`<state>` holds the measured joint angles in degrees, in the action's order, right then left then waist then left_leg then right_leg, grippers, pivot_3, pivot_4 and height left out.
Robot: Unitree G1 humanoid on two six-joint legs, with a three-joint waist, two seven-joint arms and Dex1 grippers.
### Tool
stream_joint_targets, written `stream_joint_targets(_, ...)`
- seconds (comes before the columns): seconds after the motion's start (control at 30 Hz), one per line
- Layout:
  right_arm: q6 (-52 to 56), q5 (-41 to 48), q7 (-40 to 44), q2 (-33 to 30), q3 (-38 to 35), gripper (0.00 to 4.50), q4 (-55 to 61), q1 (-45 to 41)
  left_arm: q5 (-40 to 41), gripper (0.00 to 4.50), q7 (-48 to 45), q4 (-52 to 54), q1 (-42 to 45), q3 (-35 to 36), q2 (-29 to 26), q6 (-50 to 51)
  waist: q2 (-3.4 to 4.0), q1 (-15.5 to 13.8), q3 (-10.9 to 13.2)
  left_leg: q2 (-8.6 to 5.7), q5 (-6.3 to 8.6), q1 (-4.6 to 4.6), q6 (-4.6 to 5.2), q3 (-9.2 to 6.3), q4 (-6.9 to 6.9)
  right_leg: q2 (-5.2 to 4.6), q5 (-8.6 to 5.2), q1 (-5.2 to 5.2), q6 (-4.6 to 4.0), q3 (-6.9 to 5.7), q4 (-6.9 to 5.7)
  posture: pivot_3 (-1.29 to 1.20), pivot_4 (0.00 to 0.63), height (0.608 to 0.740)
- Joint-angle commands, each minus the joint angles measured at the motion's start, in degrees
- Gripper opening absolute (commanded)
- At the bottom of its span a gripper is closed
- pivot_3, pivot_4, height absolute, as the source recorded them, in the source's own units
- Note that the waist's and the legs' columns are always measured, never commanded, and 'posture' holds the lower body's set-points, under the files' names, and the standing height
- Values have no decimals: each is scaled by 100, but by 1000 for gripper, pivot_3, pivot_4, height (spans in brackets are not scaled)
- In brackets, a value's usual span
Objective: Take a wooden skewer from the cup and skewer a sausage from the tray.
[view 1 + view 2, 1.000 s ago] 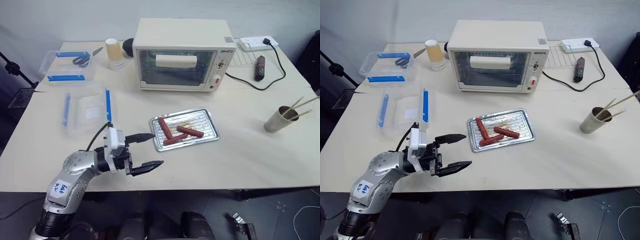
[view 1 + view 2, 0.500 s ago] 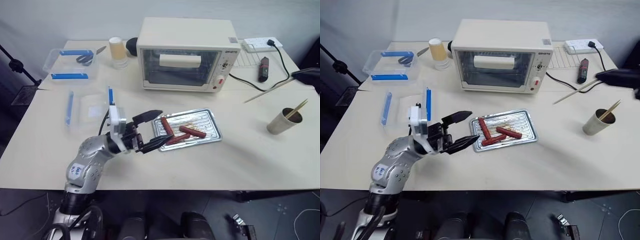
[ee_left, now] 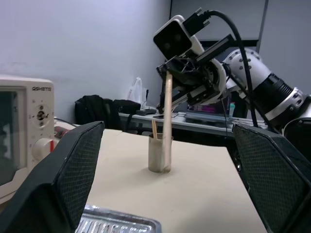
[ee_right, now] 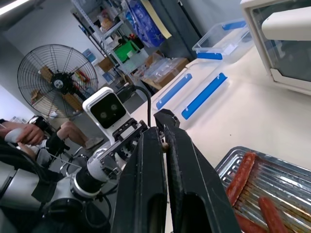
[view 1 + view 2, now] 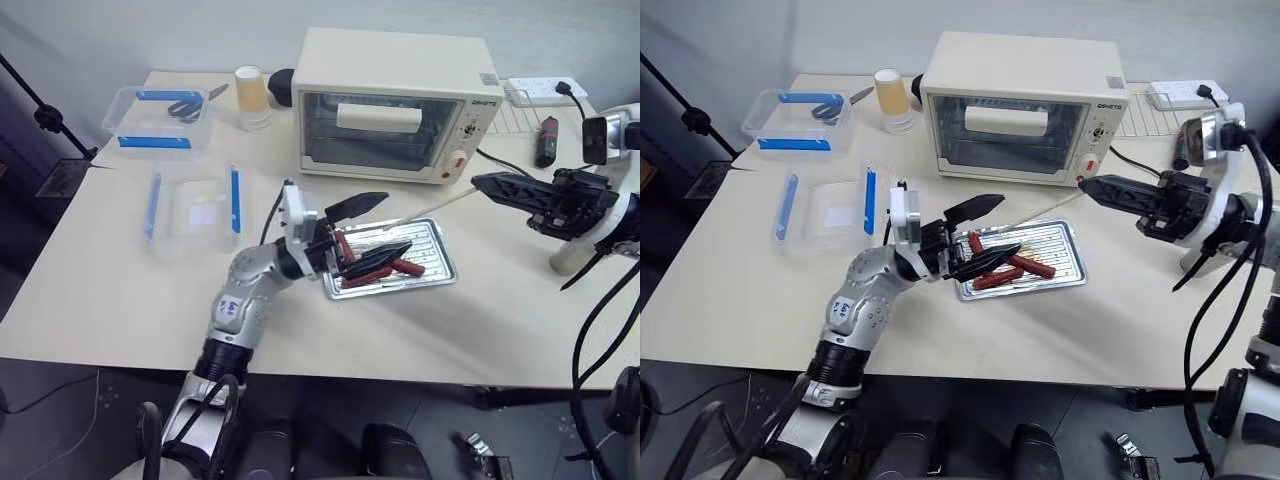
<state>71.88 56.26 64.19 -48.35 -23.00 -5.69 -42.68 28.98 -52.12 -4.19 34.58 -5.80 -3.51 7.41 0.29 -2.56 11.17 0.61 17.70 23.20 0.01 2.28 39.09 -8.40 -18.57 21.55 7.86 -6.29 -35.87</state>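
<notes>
My left gripper (image 5: 372,226) is spread wide and holds nothing; its fingers are side by side at about the same height, well above the tray (image 5: 435,262) and the sausages (image 5: 400,266). The three sausages lie in the tray's left part and across its middle. My right gripper (image 5: 482,184) is clamped shut on the wooden skewer (image 5: 430,209), pinching it at one end. The skewer slants from those fingertips down toward the tray, its free tip hanging above the tray's far edge, close to my left gripper. The cup (image 3: 159,154) stands on the table (image 5: 120,290) to the right, behind my right gripper, with more sticks in it.
</notes>
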Motion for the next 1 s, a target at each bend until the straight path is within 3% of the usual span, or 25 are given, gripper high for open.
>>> stream_joint_targets(0.03,51,372,-246,69,-245,26,295,-22,98,4500,78,51,109,25,179,-27,0,1,0,0,0,0,0,0,0,0,0,0,0,0,0,0,150,740)
stream_joint_targets(0.17,71,591,-513,203,-275,26,422,42,86,4500,122,5,180,19,332,-15,0,2,0,0,0,0,0,-1,0,0,0,0,0,0,0,0,150,740)
stream_joint_targets(0.27,83,777,-698,289,-295,0,504,84,61,3911,135,-69,231,8,441,-59,0,0,0,-1,0,0,1,-1,0,0,0,0,0,0,0,0,150,740)
stream_joint_targets(0.7,34,1402,-1236,397,-317,0,751,307,-2,168,181,-165,276,-30,689,-134,-1,-7,0,0,1,0,3,-1,0,0,0,0,0,0,0,0,150,740)
stream_joint_targets(0.9,368,1887,-1755,426,-409,0,575,327,28,43,273,-95,236,25,687,-97,-1,-4,0,0,1,0,4,0,1,0,0,0,0,0,0,0,150,740)
stream_joint_targets(1.0,-21,1436,-1643,238,-221,705,908,650,21,0,277,156,80,141,351,34,-1,-1,0,0,1,0,4,-1,0,0,0,0,0,0,0,0,150,740)
